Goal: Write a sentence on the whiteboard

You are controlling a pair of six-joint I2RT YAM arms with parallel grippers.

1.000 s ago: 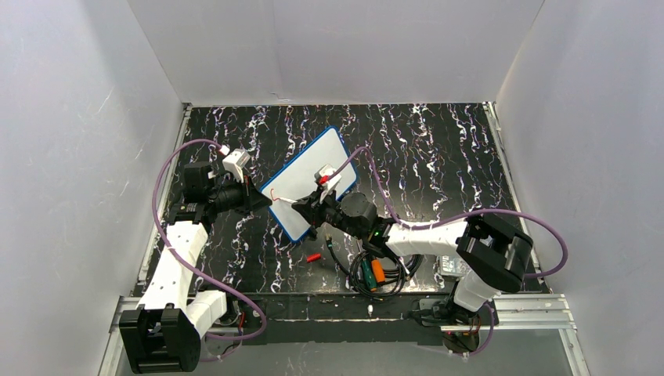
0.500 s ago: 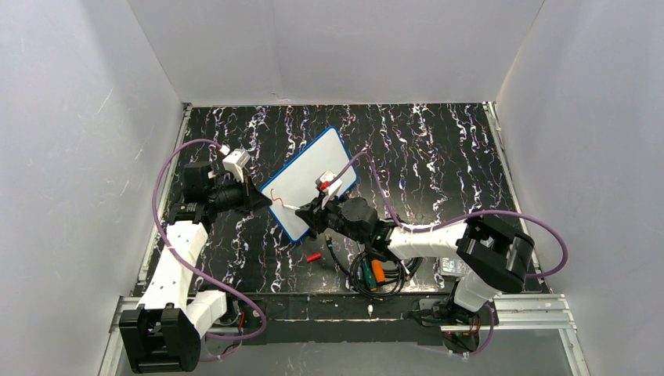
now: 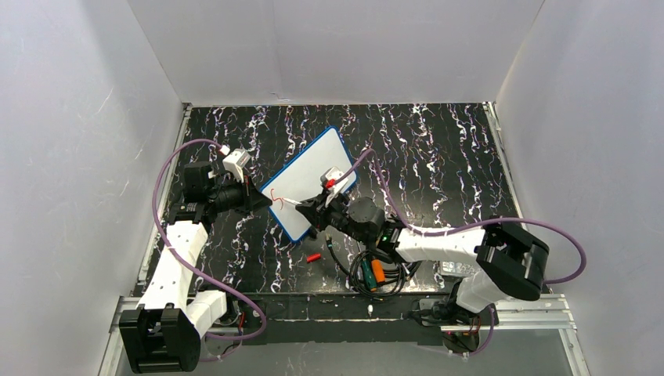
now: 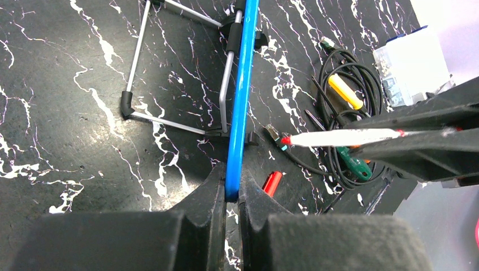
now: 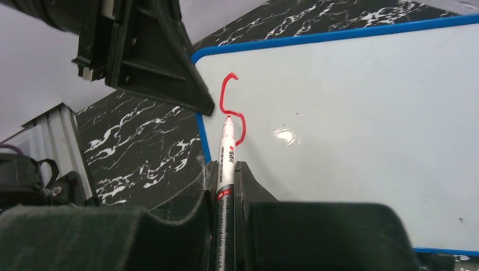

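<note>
Sentence [image 5: 221,97] barely begun
Right gripper [image 5: 226,169] pinches the marker [image 5: 226,148], tip at a lone red S just ahead on the whiteboard [image 5: 350,113]; left gripper [image 4: 231,183] clamps that board; remaining words unwritten

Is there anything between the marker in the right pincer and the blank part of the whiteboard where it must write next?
Nothing visible. The marker tip is at the red stroke, and the whiteboard beyond it is bare. The left pincer clamps the board's rim beside the stroke, off the writing area.
</note>
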